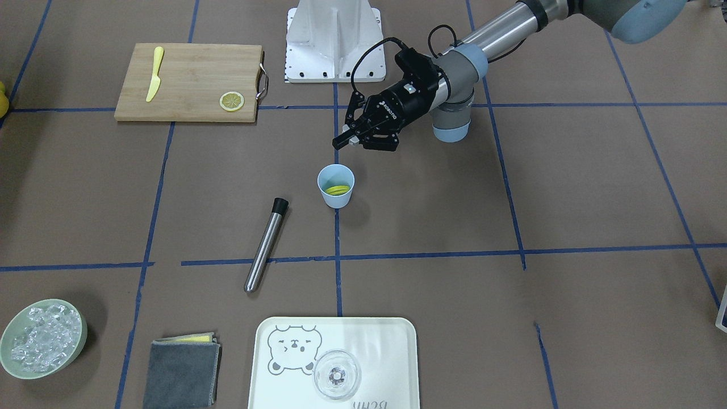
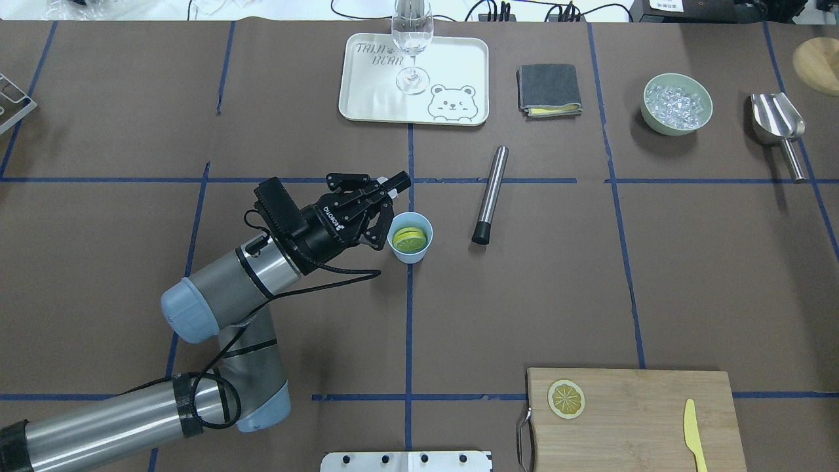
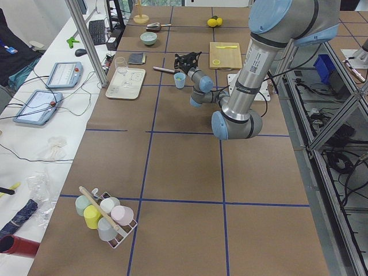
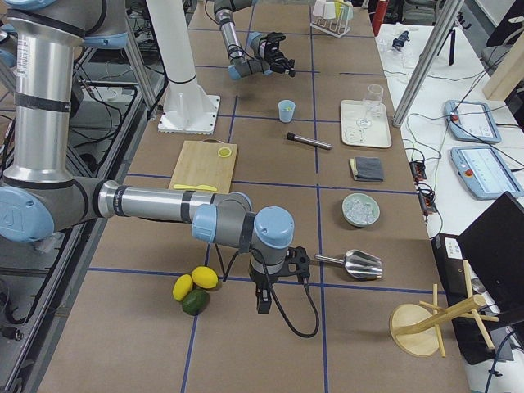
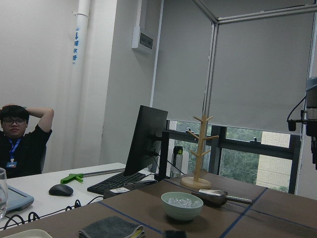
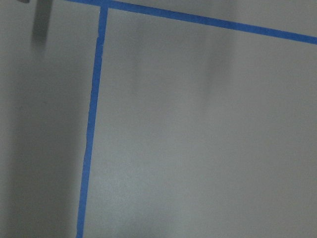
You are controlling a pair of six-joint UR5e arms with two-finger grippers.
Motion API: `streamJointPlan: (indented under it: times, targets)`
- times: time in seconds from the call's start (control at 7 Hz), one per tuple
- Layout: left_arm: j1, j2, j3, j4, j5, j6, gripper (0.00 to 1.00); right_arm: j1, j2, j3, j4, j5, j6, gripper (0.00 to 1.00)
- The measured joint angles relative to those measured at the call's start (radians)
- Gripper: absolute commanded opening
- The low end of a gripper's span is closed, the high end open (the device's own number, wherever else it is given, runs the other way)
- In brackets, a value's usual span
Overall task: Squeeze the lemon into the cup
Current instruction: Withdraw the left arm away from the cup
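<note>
The light-blue cup [image 1: 336, 201] stands near the table's middle, also in the overhead view [image 2: 409, 257]. The yellow lemon [image 1: 338, 189] lies inside it, cut face up in the overhead view [image 2: 409, 239]. My left gripper [image 1: 346, 126] is shut and empty. It lies almost level beside and well above the cup's rim on the robot's left side [image 2: 390, 210]. My right gripper [image 4: 278, 282] shows only in the exterior right view, low over the table far from the cup. I cannot tell whether it is open or shut.
A steel muddler [image 2: 491, 193] lies right of the cup. A cutting board [image 2: 629, 419] holds a thin lemon slice [image 2: 567, 398] and yellow knife [image 2: 693, 432]. The far side has a tray [image 2: 367, 98] with a glass [image 2: 411, 46], a cloth [image 2: 549, 88], an ice bowl [image 2: 678, 105] and a scoop [image 2: 777, 121].
</note>
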Motion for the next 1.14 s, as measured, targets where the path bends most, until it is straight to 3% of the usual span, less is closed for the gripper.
streamJointPlan:
  times: [0.14, 0.43, 0.57, 0.86, 1.14]
  targets:
    - [-0.003, 0.0, -0.041, 0.072, 0.0, -0.002, 0.77, 0.0, 0.0, 0.0, 0.0, 0.0, 0.0, 1.0]
    - [-0.017, -0.003, -0.159, 0.265, -0.012, -0.027, 0.78, 0.0, -0.001, 0.0, 0.0, 0.0, 0.0, 1.0]
    - [-0.042, -0.003, -0.19, 0.345, -0.061, -0.069, 0.8, 0.0, 0.0, -0.004, -0.001, 0.0, 0.001, 1.0]
    - [-0.131, 0.003, -0.271, 0.616, -0.24, -0.144, 0.84, 0.0, 0.002, -0.016, 0.0, 0.003, 0.0, 1.0]
    - [-0.241, 0.008, -0.378, 1.036, -0.471, -0.167, 0.84, 0.0, 0.001, -0.02, 0.0, 0.004, 0.0, 1.0]
